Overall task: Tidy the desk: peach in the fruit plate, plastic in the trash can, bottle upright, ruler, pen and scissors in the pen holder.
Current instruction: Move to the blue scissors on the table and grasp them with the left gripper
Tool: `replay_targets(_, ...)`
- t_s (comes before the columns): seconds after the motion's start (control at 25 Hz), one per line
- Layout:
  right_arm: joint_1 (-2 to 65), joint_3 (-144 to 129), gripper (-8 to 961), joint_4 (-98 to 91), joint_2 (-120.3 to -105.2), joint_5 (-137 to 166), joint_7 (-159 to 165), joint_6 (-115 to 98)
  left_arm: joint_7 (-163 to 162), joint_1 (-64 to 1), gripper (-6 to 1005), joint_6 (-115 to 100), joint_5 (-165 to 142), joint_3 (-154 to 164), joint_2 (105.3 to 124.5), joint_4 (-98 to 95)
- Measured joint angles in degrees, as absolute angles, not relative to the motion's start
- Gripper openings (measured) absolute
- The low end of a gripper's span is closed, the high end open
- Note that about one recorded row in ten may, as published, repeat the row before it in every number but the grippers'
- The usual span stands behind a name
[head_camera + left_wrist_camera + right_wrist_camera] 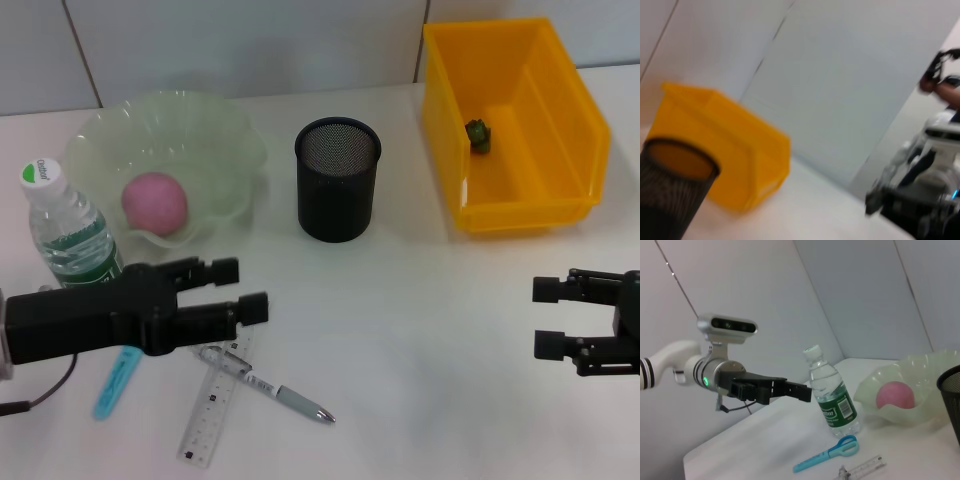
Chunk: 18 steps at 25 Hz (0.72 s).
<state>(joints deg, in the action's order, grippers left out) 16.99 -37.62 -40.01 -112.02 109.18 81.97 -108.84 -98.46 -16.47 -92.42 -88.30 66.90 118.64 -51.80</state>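
Hovering low at the lower left of the head view, the left gripper [245,288] stands released, its two fingers parted with nothing between them, just above the far end of the ruler [215,405] and the cap end of the pen [270,388]. Both lie flat on the white desk [420,330] in the lower centre, the pen crossing over the ruler's upper end. At the far lower left lie the blue scissors [115,383], partly hidden under the arm.

My guess is that the pen comes next. It looks light, stiff and smooth-barrelled, so it could roll or slip; pinching it across the middle of the barrel seems safest. The ruler is thin, clear plastic lying flush to the desk, so it looks hard to get a finger under; an edge or end would probably be the place to catch it. The scissors are light and rigid, and the closed blades or the neck by the handles offer a hold.

Farther out, the water bottle [65,228] stands upright at middle left, beside the pale fruit plate [215,140] with the pink peach [155,204] already in it. The black mesh pen holder [338,180] sits at upper centre, empty as far as I can see. The yellow trash can [565,120] at upper right holds a small green scrap [481,134]. The right gripper [552,318] waits at lower right, fingers apart and empty.
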Motion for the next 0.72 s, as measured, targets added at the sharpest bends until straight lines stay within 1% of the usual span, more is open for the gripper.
replay_targets(0.12,17.6,-37.8,804,-39.9,-112.15,109.2,82.0,-108.7,-104.2,-15.2,812,-91.7,-91.2,67.0,118.57,-56.8)
replay_targets(0.16,17.9,-37.8,804,-39.9,-112.19,109.2,82.0,-108.7,-116.1,-14.5,812,-91.8,-99.3,67.4,118.45,-65.2)
replay_targets(0.2,17.9,-37.8,804,-39.9,-112.19,109.2,82.0,-108.7,-122.0,-14.6,812,-92.0,-103.2,67.9,118.45,-68.8)
replay_targets(0.32,18.2,-37.9,804,-39.9,-112.22,109.3,82.0,-108.7,-122.0,-14.6,812,-92.0,-103.2,67.9,118.45,-68.8)
replay_targets(0.36,18.3,-37.8,804,-39.9,-112.23,109.2,82.0,-108.7,-137.2,-16.4,812,-92.1,-112.6,68.2,118.32,-75.8)
replay_targets(0.52,18.4,-37.7,804,-39.9,-112.24,109.3,82.0,-108.6,-142.0,-17.6,812,-92.5,-115.9,68.2,118.24,-77.5)
replay_targets(0.6,18.5,-37.7,804,-39.9,-112.23,109.3,82.0,-108.6,-149.0,-20.8,811,-95.2,-124.1,68.5,118.27,-80.2)
replay_targets(0.64,18.6,-37.6,804,-39.9,-112.14,109.3,82.0,-108.6,-149.0,-20.8,811,-95.2,-124.1,68.5,118.27,-80.2)
replay_targets(0.68,18.6,-37.6,804,-39.9,-112.1,109.3,82.0,-108.6,-153.0,-22.9,811,-97.5,-129.2,69.7,118.43,-82.3)
replay_targets(0.72,18.7,-37.5,804,-39.9,-112.02,109.3,82.0,-108.6,-153.0,-22.9,811,-97.5,-129.2,69.7,118.43,-82.3)
